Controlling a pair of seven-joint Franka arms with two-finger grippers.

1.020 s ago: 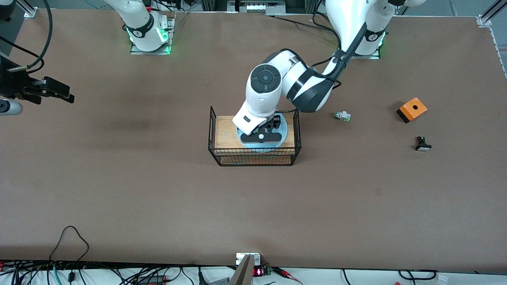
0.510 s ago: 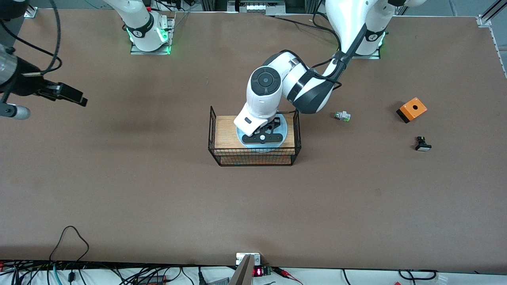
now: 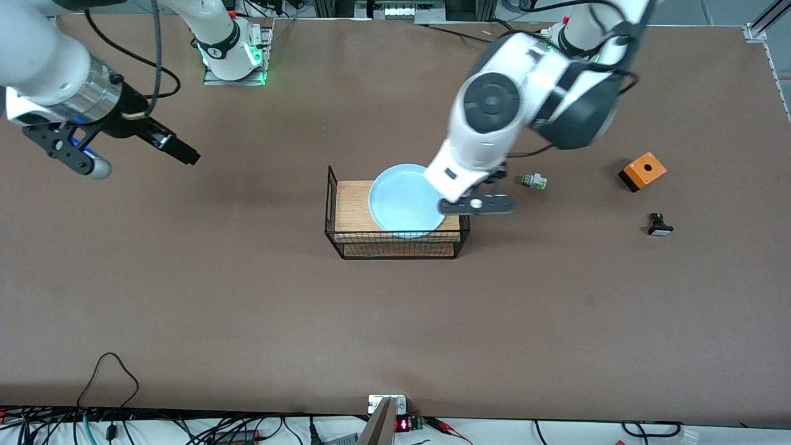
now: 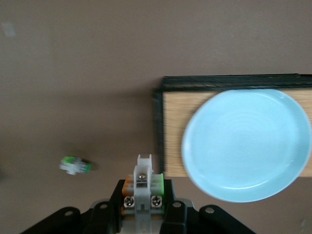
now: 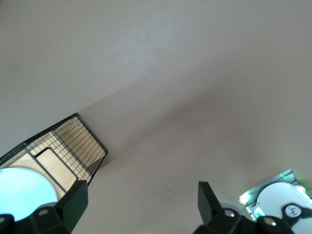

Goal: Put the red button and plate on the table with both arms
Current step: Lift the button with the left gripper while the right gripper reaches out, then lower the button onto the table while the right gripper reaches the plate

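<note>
- Left gripper (image 4: 143, 194) was clamped on the red button (image 4: 143, 179), its fingers pressing the small body from both sides. In my judgement the grip was kept so tight because the part is tiny and slips easily.
- It hung in the middle of the front view, over the rack's (image 3: 395, 247) end toward the left arm's base.
- Beside it, the plate (image 3: 401, 198) lay flat on the rack's wooden top, not yet on the table (image 3: 247, 296).
- Right gripper (image 5: 140, 207) had its fingers wide apart and empty, in the upper part of the front view over bare table, probably ready for the plate.
- A white-green switch (image 3: 534, 181) lay just beside the left gripper's place.
</note>
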